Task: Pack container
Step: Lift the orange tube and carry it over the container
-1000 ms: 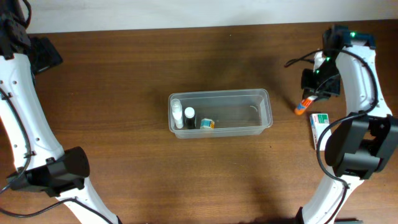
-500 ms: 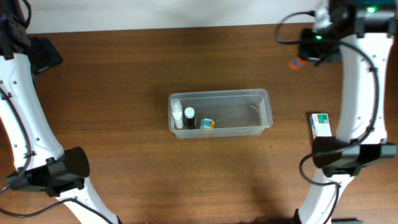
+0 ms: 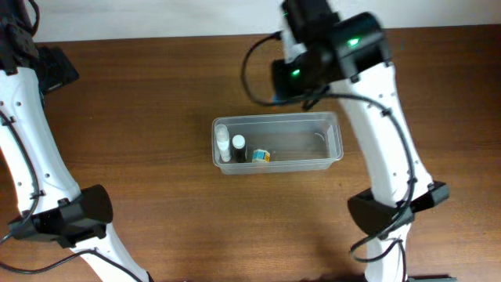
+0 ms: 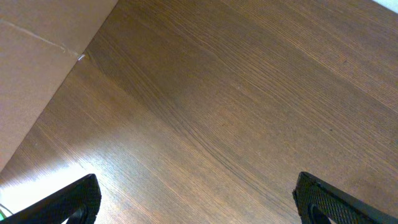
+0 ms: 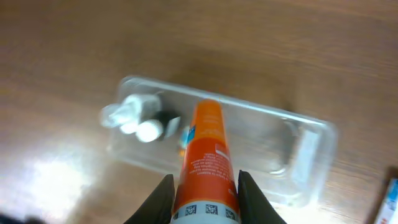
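The clear plastic container [image 3: 325, 141] lies at the table's middle. Its left end holds a white bottle [image 3: 223, 143], a white-capped dark bottle [image 3: 238, 146] and a small orange-and-blue item [image 3: 261, 156]. My right gripper [image 5: 206, 186] is shut on an orange tube [image 5: 205, 149] and holds it in the air above the container [image 5: 311, 146], tube tip pointing at the left half near the bottles [image 5: 134, 112]. In the overhead view the right wrist [image 3: 313, 55] hides its fingers and the tube. My left gripper [image 4: 199, 208] is open and empty over bare wood at the far left [image 3: 55, 66].
A corner of the white medicine box [image 5: 392, 199] shows at the right edge of the right wrist view; the right arm covers it in the overhead view. The table's back edge meets a pale wall [image 3: 156, 16].
My right arm has swung left from the table's right side, carrying the orange tube from beside the medicine box to above the container. The left arm has not moved.
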Motion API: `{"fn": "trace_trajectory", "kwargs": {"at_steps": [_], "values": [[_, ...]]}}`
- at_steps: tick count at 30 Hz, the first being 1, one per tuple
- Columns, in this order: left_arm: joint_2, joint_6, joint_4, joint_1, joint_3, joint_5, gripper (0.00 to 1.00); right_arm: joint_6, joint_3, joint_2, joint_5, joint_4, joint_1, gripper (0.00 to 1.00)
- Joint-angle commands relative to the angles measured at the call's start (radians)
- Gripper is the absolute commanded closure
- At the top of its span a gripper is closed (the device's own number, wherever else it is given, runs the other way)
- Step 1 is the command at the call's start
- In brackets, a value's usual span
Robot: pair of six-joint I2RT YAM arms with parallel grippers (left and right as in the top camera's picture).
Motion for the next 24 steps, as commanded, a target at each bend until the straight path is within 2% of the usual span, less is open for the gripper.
{"fn": "trace_trajectory", "kwargs": {"at_steps": [1,10,24], "values": [[0.005,-0.010,-0.001,0.003,0.003,-0.010,0.00,0.051,0.006,-0.014,0.024,-0.005,0.048,0.78],[0.005,-0.010,0.000,0.003,0.003,-0.010,0.00,0.103,-0.129,-0.014,0.064,0.076,0.120,0.78],[0.005,-0.010,0.000,0.004,0.003,-0.010,0.00,0.101,-0.401,-0.014,0.071,0.284,0.119,0.78]]}}
